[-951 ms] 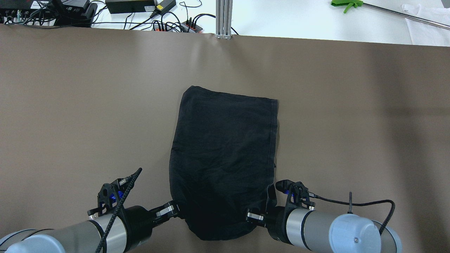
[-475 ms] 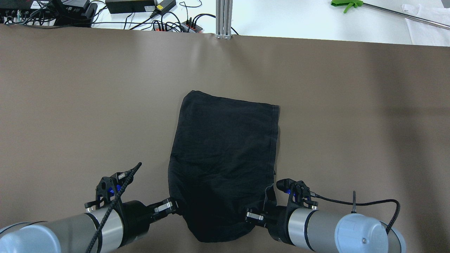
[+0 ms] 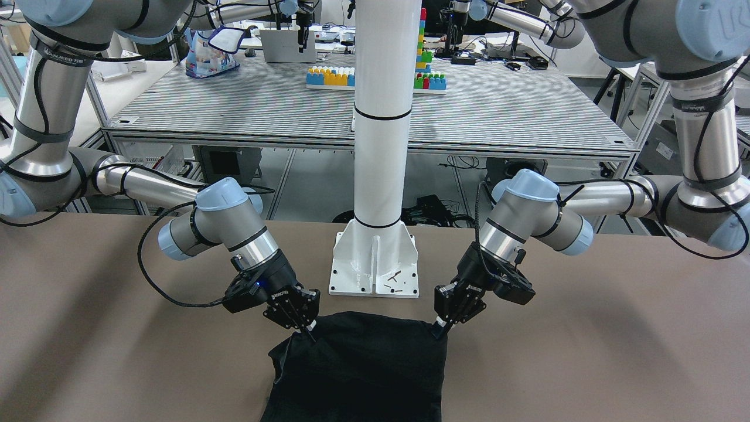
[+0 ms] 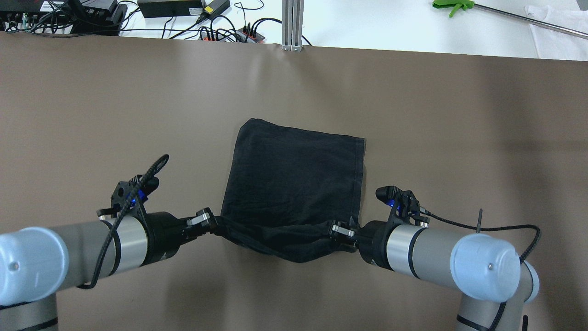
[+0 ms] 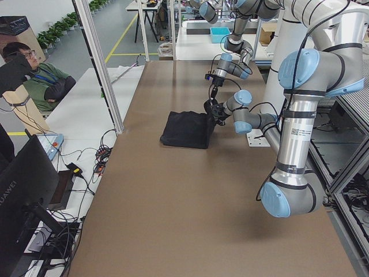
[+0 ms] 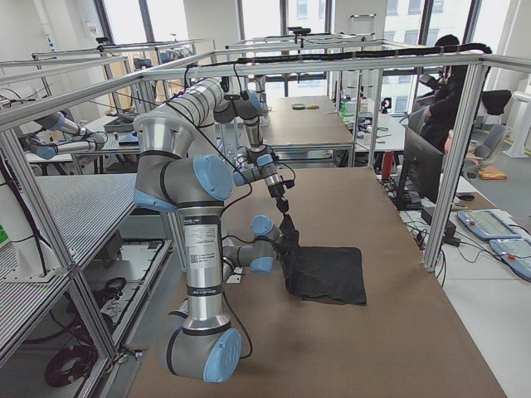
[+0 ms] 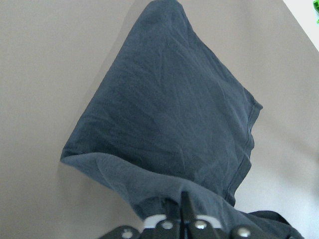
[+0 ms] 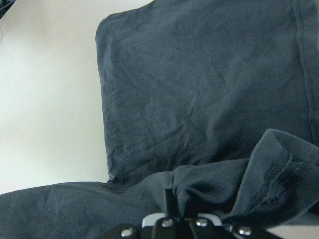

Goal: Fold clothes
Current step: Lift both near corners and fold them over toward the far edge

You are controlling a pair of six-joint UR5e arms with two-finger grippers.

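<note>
Both of our grippers are pinching the near edge of the black garment, one at each near corner. Our left gripper is clamping its jaws on the near left corner, and our right gripper is clamping on the near right corner. In each wrist view the jaws are pressing together with cloth bunching between them.

We are holding that near edge up off the brown table, and it is sagging in a shallow curve between the two grippers. The far part of the garment is lying flat on the table, near the middle of the overhead view, with a hemmed side running along our right. From that flat part the cloth is rising toward the grippers in soft folds.

In the front-facing view the raised edge is hanging just in front of the base of the white pillar, apart from it. Both forearms are reaching in low over the table from either side of the garment, pointing toward each other.
</note>
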